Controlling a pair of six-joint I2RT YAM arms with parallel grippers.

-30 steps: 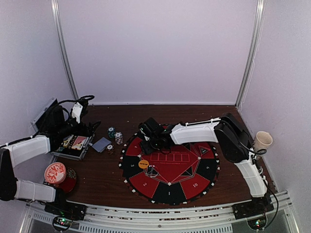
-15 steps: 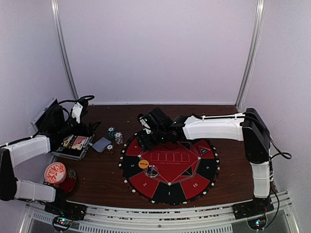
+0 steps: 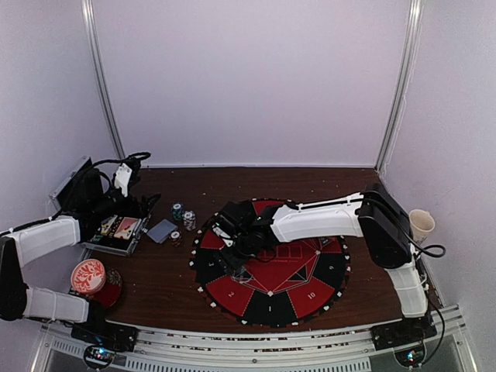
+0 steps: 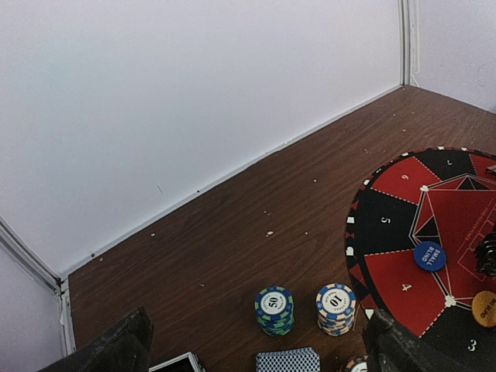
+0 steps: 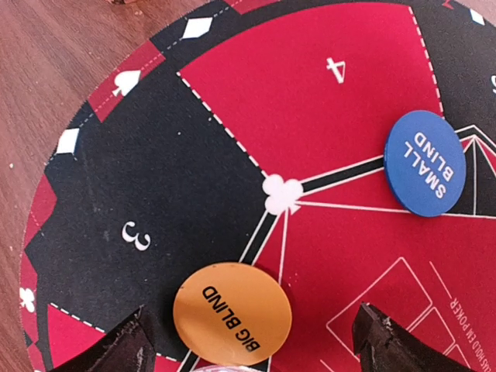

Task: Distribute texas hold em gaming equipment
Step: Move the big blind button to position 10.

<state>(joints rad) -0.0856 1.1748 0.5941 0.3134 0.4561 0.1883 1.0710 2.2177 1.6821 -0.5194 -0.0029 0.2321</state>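
Hovering with jaws wide over the orange BIG BLIND button (image 5: 232, 314), the right gripper (image 5: 249, 341) probably needed centring before pinching; the left gripper (image 4: 256, 345) gaped too.

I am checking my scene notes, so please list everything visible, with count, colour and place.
mat: one, red and black, table centre
orange disc: one, on the mat's left part
blue disc: one, on the mat, near the orange one
chip stacks: three, green-blue, white-blue and another nearer the front, left of the mat
cards: one pack, grey-blue, near the stacks
case: one, dark, open, left side
patterned disc: one, red-white, near left corner
cup: one, cream, right edge
table: one, brown
left gripper: open, above the case
right gripper: open, over the orange disc
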